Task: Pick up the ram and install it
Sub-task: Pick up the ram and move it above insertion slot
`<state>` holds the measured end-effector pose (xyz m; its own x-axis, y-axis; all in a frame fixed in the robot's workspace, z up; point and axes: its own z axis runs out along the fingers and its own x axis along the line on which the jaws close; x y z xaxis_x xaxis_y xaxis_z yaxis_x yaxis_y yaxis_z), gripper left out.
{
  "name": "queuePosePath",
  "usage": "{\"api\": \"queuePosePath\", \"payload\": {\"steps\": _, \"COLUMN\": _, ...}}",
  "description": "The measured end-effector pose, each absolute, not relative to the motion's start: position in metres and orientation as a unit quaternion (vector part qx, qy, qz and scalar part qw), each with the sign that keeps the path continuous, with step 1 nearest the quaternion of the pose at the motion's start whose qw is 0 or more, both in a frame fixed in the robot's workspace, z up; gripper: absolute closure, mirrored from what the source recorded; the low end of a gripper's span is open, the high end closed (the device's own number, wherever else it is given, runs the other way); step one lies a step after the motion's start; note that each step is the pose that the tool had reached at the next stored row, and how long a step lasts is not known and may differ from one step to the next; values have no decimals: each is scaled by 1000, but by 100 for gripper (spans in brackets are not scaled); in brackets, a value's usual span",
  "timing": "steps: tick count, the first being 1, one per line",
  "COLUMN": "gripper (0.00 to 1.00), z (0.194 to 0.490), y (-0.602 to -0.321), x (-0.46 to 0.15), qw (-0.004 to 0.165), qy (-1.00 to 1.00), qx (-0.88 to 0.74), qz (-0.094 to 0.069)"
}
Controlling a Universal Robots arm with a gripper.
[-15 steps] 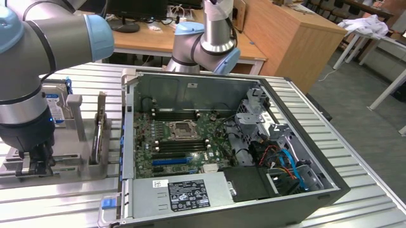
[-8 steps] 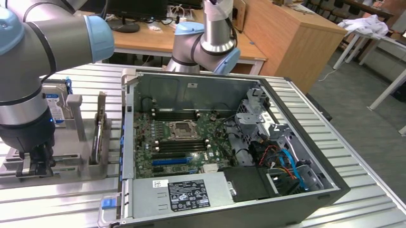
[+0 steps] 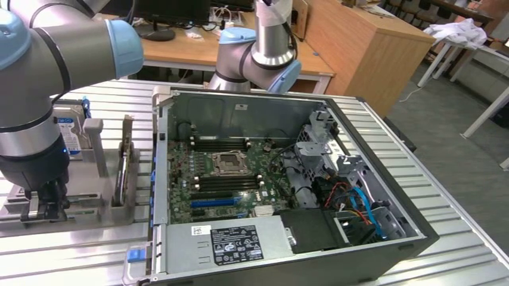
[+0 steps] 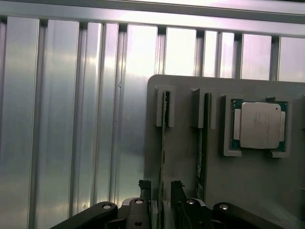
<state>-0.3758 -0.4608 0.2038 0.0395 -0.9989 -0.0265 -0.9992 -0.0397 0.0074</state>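
Your claw (image 4: 161, 188) is released. Its two dark fingers (image 4: 177, 187) stand apart on either side of the near end of the ram (image 4: 163, 138), which sits on edge in a slot of the grey tray (image 4: 183, 157). From the wrist view you cannot tell whether the fingers are level with the ram or above it. Just beside the ram a second stick (image 4: 203, 138) stands in its own slot, and next to that the processor (image 4: 259, 125) lies flat in a square pocket. Past the tray's corner runs the ribbed metal counter (image 4: 71, 119). The exterior view adds the wider setting for you. The arm (image 3: 32, 119) hangs down at that view's left, with the claw low over the tray's near end, and behind it the hard drive (image 3: 71, 134) stands upright. To that view's right the open case (image 3: 413, 232) lies on the counter, just beside the tray. Inside it the motherboard (image 3: 230, 179) shows its square socket (image 3: 228, 161) with long dark slots on two sides. Farther back stands a wooden desk (image 3: 199, 50).
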Motion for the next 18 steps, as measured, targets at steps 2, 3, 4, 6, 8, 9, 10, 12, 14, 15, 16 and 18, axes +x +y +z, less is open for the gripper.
{"api": "queuePosePath", "payload": {"steps": 2, "gripper": 69, "z": 204, "y": -461, "x": -376, "qw": 7, "qy": 693, "qx": -721, "qz": 12}}
{"api": "queuePosePath", "payload": {"steps": 3, "gripper": 69, "z": 204, "y": -461, "x": -376, "qw": 7, "qy": 693, "qx": -721, "qz": 12}}
{"api": "queuePosePath", "payload": {"steps": 4, "gripper": 69, "z": 203, "y": -460, "x": -376, "qw": 7, "qy": 693, "qx": -721, "qz": 12}}
{"api": "queuePosePath", "payload": {"steps": 6, "gripper": 69, "z": 203, "y": -460, "x": -376, "qw": 7, "qy": 693, "qx": -721, "qz": 12}}
{"api": "queuePosePath", "payload": {"steps": 8, "gripper": 69, "z": 203, "y": -460, "x": -376, "qw": 7, "qy": 693, "qx": -721, "qz": 12}}
{"api": "queuePosePath", "payload": {"steps": 9, "gripper": 69, "z": 203, "y": -460, "x": -376, "qw": 7, "qy": 693, "qx": -721, "qz": 12}}
{"api": "queuePosePath", "payload": {"steps": 10, "gripper": 69, "z": 202, "y": -460, "x": -376, "qw": 7, "qy": 693, "qx": -721, "qz": 12}}
{"api": "queuePosePath", "payload": {"steps": 12, "gripper": 69, "z": 201, "y": -460, "x": -376, "qw": 7, "qy": 693, "qx": -721, "qz": 12}}
{"api": "queuePosePath", "payload": {"steps": 14, "gripper": 69, "z": 201, "y": -460, "x": -376, "qw": 7, "qy": 693, "qx": -721, "qz": 12}}
{"api": "queuePosePath", "payload": {"steps": 15, "gripper": 69, "z": 201, "y": -460, "x": -376, "qw": 7, "qy": 693, "qx": -721, "qz": 12}}
{"api": "queuePosePath", "payload": {"steps": 16, "gripper": 69, "z": 201, "y": -460, "x": -376, "qw": 7, "qy": 693, "qx": -721, "qz": 12}}
{"api": "queuePosePath", "payload": {"steps": 18, "gripper": 69, "z": 201, "y": -460, "x": -376, "qw": 7, "qy": 693, "qx": -721, "qz": 12}}
